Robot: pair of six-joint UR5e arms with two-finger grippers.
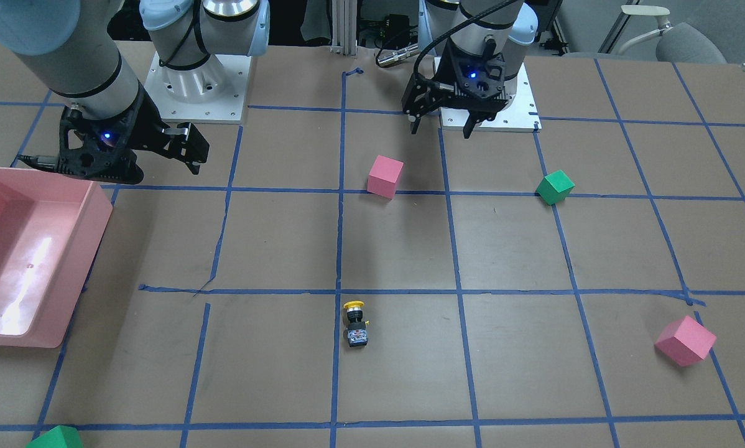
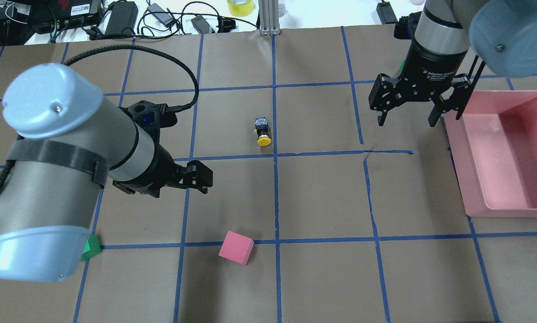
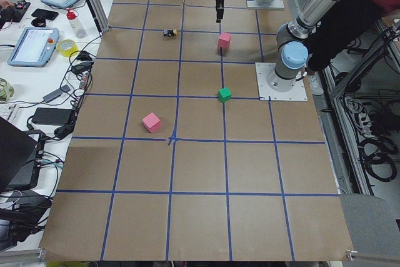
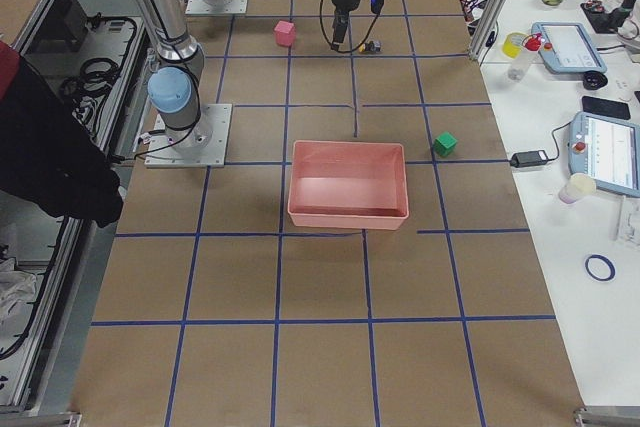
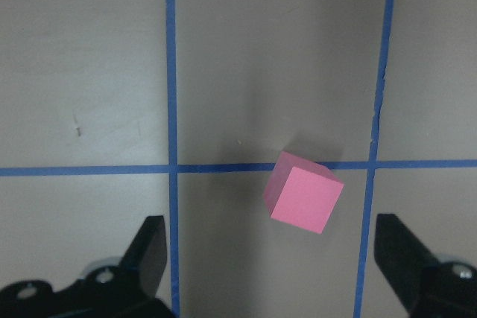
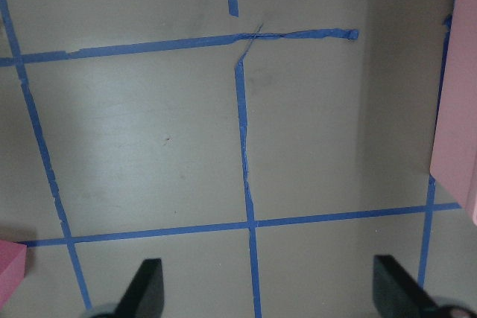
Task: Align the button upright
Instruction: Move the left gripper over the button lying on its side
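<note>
The button (image 1: pixel 354 323) lies on its side on the brown table, near the middle and on the operators' side. Its yellow cap points toward the robot and its grey base away from it. It also shows in the overhead view (image 2: pixel 262 131). My left gripper (image 1: pixel 442 129) is open and empty, hanging above the table near its own base, far from the button. The left wrist view shows its fingers (image 5: pixel 149 243) spread wide. My right gripper (image 2: pixel 405 120) is open and empty beside the pink bin, well to the button's side.
A pink cube (image 1: pixel 385 176) sits just below the left gripper and shows in its wrist view (image 5: pixel 303 200). A green cube (image 1: pixel 555 186), a second pink cube (image 1: pixel 685 340) and another green cube (image 1: pixel 55 437) lie around. The pink bin (image 2: pixel 510 213) stands by the right gripper.
</note>
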